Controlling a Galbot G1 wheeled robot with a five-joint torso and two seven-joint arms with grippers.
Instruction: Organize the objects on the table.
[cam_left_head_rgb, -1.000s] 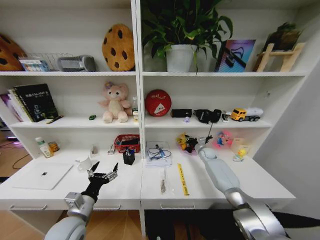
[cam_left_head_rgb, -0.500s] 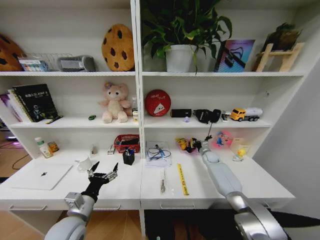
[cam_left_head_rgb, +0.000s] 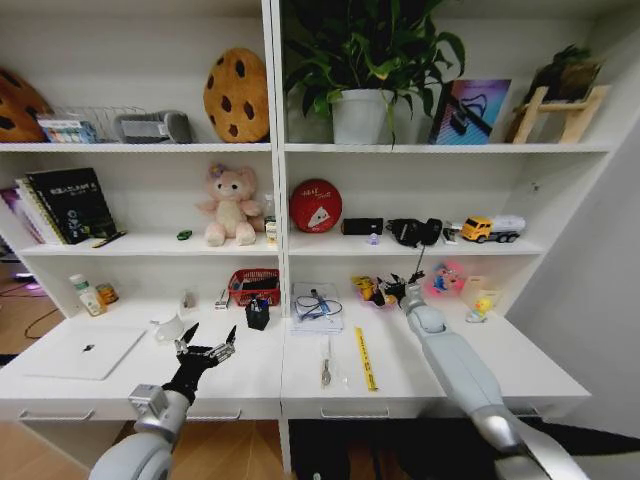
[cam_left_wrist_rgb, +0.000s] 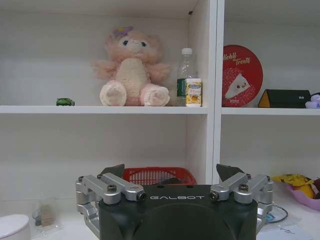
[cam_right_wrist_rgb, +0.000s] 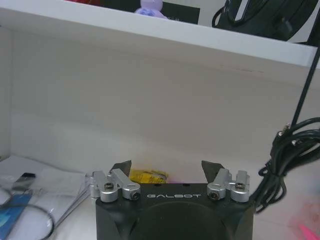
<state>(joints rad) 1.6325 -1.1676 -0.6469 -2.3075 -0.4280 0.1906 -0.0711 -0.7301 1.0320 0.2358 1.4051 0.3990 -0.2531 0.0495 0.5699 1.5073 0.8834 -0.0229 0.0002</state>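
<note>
Right gripper (cam_left_head_rgb: 397, 291), jaws apart and empty, reaches to the desk's rear at a small yellow item (cam_right_wrist_rgb: 148, 176), judged light and crinkly, best pinched across its middle; left gripper (cam_left_head_rgb: 205, 345) idles open over the table (cam_left_head_rgb: 440, 375).

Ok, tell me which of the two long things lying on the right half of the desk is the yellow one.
The yellow ruler, the one farther toward the right arm. The silvery tool lying beside it, nearer the desk's middle seam, is grey metal.
</note>
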